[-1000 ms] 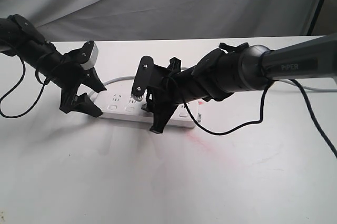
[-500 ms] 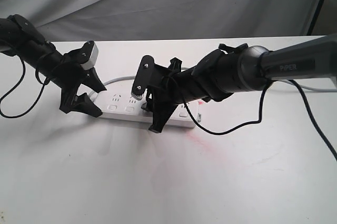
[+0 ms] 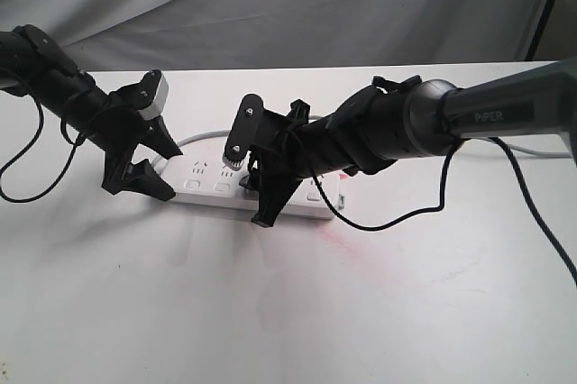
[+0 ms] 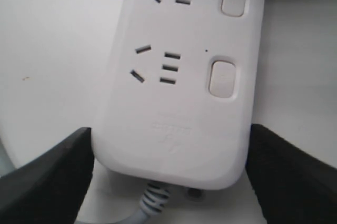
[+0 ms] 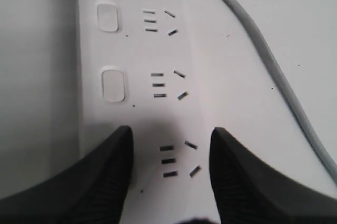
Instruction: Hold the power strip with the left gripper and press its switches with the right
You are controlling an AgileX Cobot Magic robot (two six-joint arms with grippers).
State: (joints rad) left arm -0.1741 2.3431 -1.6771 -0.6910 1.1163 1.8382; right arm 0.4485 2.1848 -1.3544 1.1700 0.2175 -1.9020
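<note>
Power strip [image 3: 206, 184]: lying flat on the white table [image 3: 270, 312], left of centre.
Left gripper [image 4: 168, 150]: clamping the strip's cord end, one finger against each long side.
Right gripper [image 5: 171, 142]: standing open, fingers straddling a mid-strip socket; contact unclear.
Switches [image 5: 113, 84]: three showing uncovered.

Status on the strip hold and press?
Left pincer clamps power strip end. Right pincer open over mid-strip, one finger in line with switches. Grey cord lies clear.

White table [image 3: 270, 312], power strip [image 3: 206, 187], grey cord [image 3: 200, 136]
</note>
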